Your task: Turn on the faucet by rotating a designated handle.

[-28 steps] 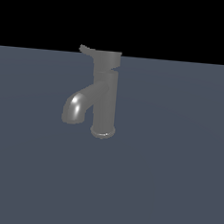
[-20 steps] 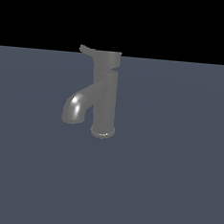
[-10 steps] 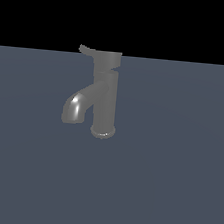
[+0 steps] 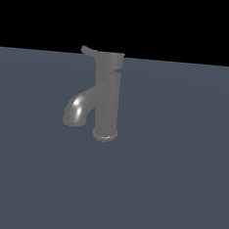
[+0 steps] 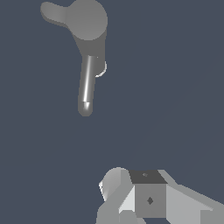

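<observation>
Claw [image 5: 131, 205] high above, well off the handle [image 4: 109, 60] (grip unreadable); a careless descent could clip the spout [image 4: 78, 111].

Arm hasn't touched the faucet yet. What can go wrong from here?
1. The gripper is well apart from the faucet, and only part of it shows in the wrist view, so a misaligned approach is possible.
2. The handle has just one thin lever; the fingers may slip off it.
3. The thick spout juts out beneath the lever; a low approach might bump it instead.
</observation>
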You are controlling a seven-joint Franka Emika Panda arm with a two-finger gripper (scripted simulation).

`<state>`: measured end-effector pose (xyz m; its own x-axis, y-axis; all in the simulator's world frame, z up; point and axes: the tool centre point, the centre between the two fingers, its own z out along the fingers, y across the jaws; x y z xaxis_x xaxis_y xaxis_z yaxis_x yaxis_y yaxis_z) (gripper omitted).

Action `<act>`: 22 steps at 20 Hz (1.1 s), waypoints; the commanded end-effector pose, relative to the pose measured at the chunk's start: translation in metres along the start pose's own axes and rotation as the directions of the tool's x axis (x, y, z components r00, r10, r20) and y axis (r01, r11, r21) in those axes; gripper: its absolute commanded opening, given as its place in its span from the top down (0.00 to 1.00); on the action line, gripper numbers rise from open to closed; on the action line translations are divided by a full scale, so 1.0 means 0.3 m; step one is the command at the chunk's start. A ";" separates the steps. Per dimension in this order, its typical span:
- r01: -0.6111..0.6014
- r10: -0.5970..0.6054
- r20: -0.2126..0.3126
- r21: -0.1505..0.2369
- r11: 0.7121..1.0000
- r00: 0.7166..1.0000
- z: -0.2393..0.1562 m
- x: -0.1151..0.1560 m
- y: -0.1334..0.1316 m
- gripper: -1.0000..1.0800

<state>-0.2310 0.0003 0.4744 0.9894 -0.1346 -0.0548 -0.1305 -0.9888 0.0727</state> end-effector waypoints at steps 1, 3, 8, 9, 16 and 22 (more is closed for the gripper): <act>-0.041 0.041 -0.002 -0.001 0.999 0.999 0.001 0.026 -0.008 1.00; -0.080 0.080 -0.004 -0.001 0.997 0.997 0.003 0.050 -0.016 1.00; -0.193 0.193 -0.009 -0.001 0.981 0.981 0.010 0.123 -0.040 1.00; -0.216 0.216 -0.010 -0.001 0.976 0.976 0.012 0.137 -0.045 1.00; -0.372 0.372 -0.017 0.003 0.928 0.928 0.031 0.242 -0.082 1.00; -0.498 0.498 -0.020 0.009 0.867 0.867 0.055 0.331 -0.116 1.00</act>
<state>-0.1363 0.0187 0.4525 0.8154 -0.5788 0.0049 -0.5772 -0.8124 0.0826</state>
